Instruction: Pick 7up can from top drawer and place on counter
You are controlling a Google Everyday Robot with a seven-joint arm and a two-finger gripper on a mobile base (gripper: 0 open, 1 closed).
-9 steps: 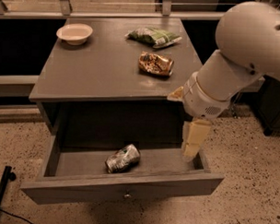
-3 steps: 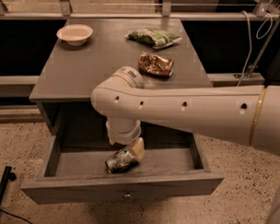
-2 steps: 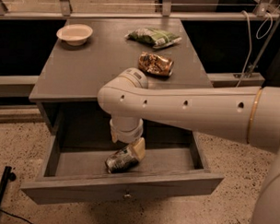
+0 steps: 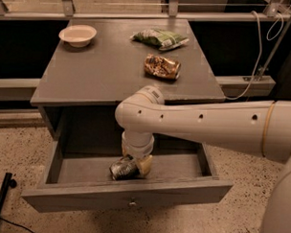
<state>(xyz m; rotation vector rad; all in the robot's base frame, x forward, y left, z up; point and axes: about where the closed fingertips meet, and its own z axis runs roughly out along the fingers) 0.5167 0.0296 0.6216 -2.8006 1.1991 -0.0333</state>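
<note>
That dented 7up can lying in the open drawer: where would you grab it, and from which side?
Probably across the middle of its body, from straight above. The 7up can lies on its side on the top drawer floor, and the drawer's walls would hamper a level approach. The tool is down in the drawer, close beside the can.

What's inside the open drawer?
A 7up can lies on its side in the top drawer, with the gripper right against it. The arm covers part of the drawer floor behind, so anything there is hidden.
</note>
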